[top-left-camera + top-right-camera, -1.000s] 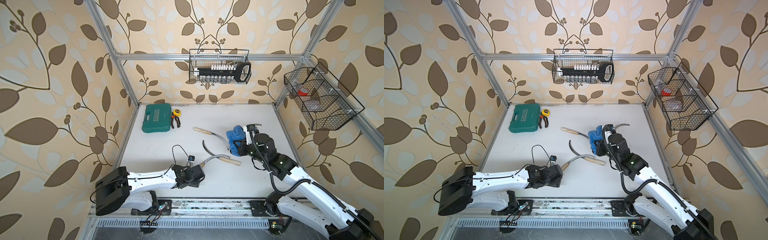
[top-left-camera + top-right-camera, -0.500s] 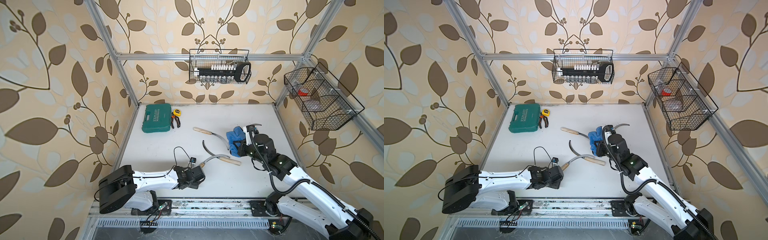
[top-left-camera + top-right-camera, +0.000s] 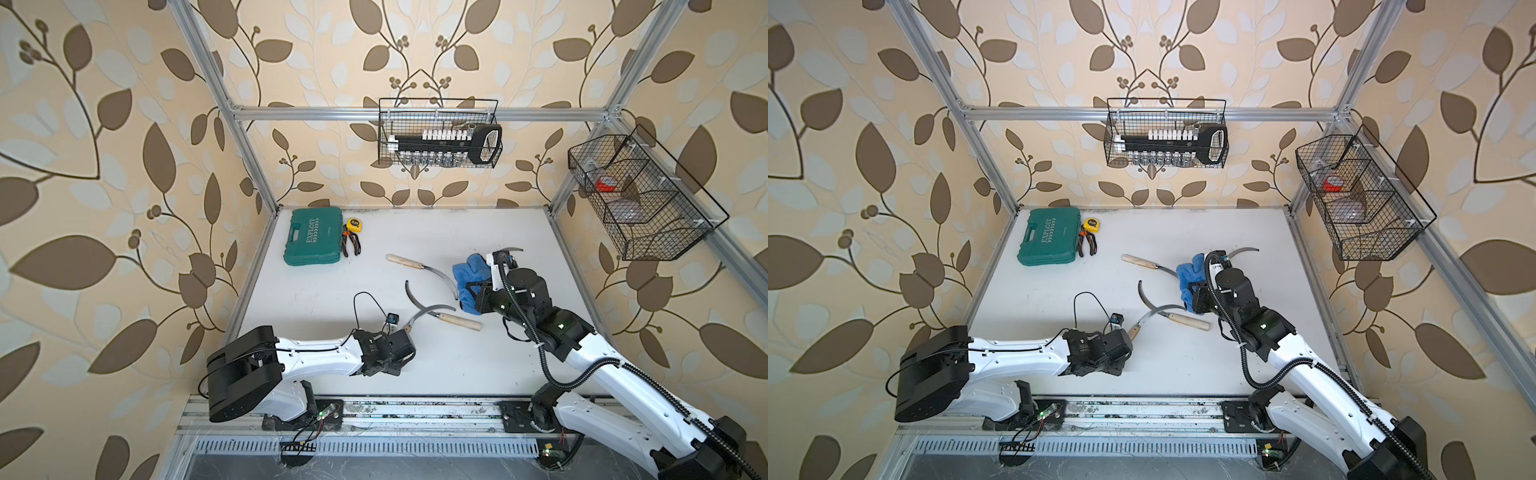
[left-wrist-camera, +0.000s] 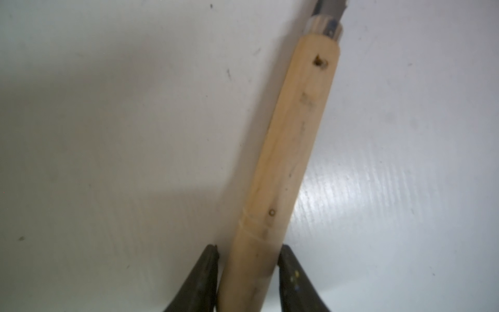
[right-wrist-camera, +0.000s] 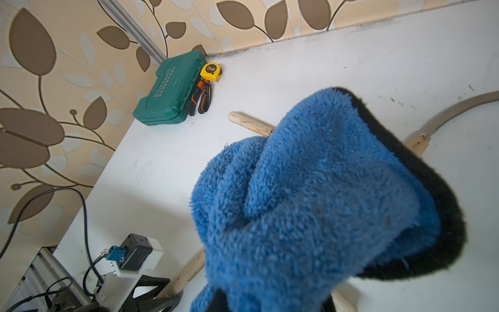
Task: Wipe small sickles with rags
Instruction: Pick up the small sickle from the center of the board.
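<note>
At the far left of the white tabletop (image 3: 415, 232) we see a green tool case (image 3: 313, 243), shut and lying flat. Just to its right are a yellow tape measure (image 3: 353, 224) and, nearer, orange-handled pliers (image 3: 351, 245). On the far wall hangs a wire basket (image 3: 415, 116) with a socket set (image 3: 440, 143). A second wire basket (image 3: 665, 232) hangs on the right and holds something red (image 3: 606, 184).

From up top, my right gripper (image 3: 1196, 296) has the blue rag (image 3: 1185, 275) bunched up in it, and in the top right view only, the rag hides the blade end of the far sickle (image 3: 1138, 261), whose handle points toward the green case (image 3: 1048, 243). My left gripper (image 3: 1126, 338) sits at the handle end of the near sickle (image 3: 1134, 331), jaws hidden under the wrist. That blade crosses the middle sickle (image 3: 1187, 322).
</note>
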`<state>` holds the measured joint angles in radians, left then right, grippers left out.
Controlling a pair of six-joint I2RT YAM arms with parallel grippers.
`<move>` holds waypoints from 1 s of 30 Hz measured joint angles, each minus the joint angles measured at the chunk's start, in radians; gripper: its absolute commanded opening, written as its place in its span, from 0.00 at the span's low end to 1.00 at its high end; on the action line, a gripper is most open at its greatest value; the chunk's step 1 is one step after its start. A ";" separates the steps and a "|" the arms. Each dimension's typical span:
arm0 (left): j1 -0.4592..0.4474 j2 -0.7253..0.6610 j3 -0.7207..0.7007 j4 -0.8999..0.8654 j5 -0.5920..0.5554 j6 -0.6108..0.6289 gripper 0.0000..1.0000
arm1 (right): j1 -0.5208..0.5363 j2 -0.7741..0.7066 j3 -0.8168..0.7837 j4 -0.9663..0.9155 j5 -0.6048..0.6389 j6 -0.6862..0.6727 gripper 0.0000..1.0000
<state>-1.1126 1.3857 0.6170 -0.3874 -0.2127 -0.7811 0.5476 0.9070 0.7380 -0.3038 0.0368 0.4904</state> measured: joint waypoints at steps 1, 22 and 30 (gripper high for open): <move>0.000 0.003 0.002 0.002 0.000 0.000 0.27 | 0.000 0.000 0.000 0.000 -0.001 0.000 0.00; 0.000 -0.141 0.246 -0.373 -0.170 -0.021 0.00 | 0.182 0.043 0.003 -0.005 0.038 0.034 0.00; -0.001 -0.165 0.277 -0.634 -0.194 -0.116 0.00 | 0.328 0.281 0.106 0.037 0.063 0.019 0.00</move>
<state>-1.1133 1.2205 0.8940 -1.0210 -0.4068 -0.8974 0.8753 1.1877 0.8444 -0.2668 0.0998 0.5091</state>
